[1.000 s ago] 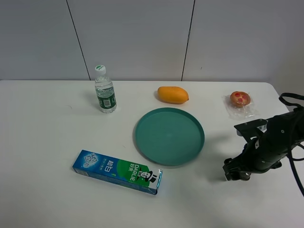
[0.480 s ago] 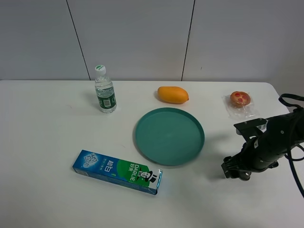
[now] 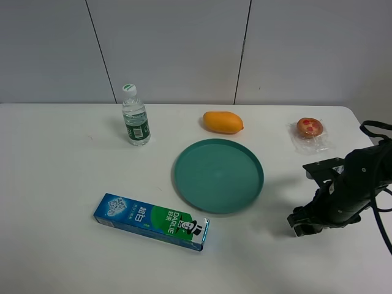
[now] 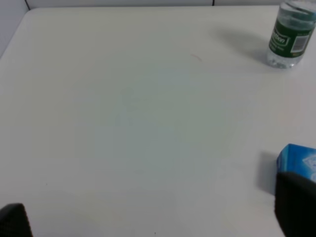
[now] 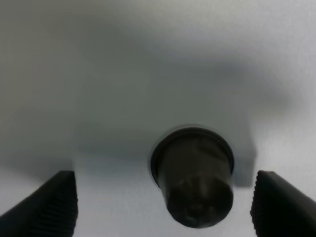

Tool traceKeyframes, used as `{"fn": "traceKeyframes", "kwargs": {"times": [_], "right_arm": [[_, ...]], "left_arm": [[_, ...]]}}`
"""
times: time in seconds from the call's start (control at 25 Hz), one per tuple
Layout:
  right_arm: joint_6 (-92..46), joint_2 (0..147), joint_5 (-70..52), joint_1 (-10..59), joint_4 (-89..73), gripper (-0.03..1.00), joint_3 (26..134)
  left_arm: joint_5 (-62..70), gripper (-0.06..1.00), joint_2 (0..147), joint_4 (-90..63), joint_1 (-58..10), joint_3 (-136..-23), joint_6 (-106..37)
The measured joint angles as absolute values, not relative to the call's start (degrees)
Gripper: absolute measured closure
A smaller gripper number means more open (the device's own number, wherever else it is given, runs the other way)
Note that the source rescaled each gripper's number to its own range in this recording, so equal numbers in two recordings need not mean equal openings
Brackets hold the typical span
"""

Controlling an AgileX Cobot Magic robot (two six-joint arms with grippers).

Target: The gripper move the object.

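- One small round grey-brown metallic capsule sits on the white table, between the two black fingers of the right gripper.
- Its long axis runs toward the wrist camera: the wide shiny rim is at the far end and the narrow rounded end is nearer the lens. I cannot tell whether it stands on its rim or is tilted.
- The right gripper's jaws are spread wide, one on each side of the capsule, and neither touches it.
- In the high view this gripper is low over the table, right of the single round green plate, and hides the capsule.
- The left gripper is spread wide and holds nothing.
- Further out are one clear water bottle, one orange mango, one blue-green toothpaste box and one wrapped red-topped bun.
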State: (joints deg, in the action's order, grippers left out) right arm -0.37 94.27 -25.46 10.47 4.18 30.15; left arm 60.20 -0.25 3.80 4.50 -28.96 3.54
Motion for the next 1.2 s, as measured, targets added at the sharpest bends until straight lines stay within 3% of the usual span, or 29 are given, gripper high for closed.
{"fn": "traceKeyframes", "kwargs": {"times": [0.08, 0.28, 0.52, 0.72, 0.96, 1.2], "right_arm": [[-0.37, 94.27, -25.46, 10.47, 4.18, 0.46, 30.15], [-0.37, 94.27, -26.69, 10.47, 4.06, 0.97, 30.15], [-0.37, 94.15, -29.09, 10.47, 3.62, 0.96, 30.43], [-0.37, 89.9, -39.14, 11.35, 2.75, 0.96, 34.93], [-2.7, 84.64, -54.37, 18.49, 0.56, 0.96, 50.64], [-6.09, 88.07, -61.31, 27.62, -0.97, 0.96, 68.86]], "left_arm": [[60.2, -0.06, -0.25, 3.8, 4.5, -28.96, 3.54], [60.2, -0.06, -0.25, 3.8, 4.5, -28.96, 3.54], [60.2, -0.06, -0.25, 3.8, 4.5, -28.96, 3.54], [60.2, -0.06, -0.25, 3.8, 4.5, -28.96, 3.54], [60.2, -0.06, -0.25, 3.8, 4.5, -28.96, 3.54], [60.2, -0.06, -0.25, 3.8, 4.5, -28.96, 3.54]]}}
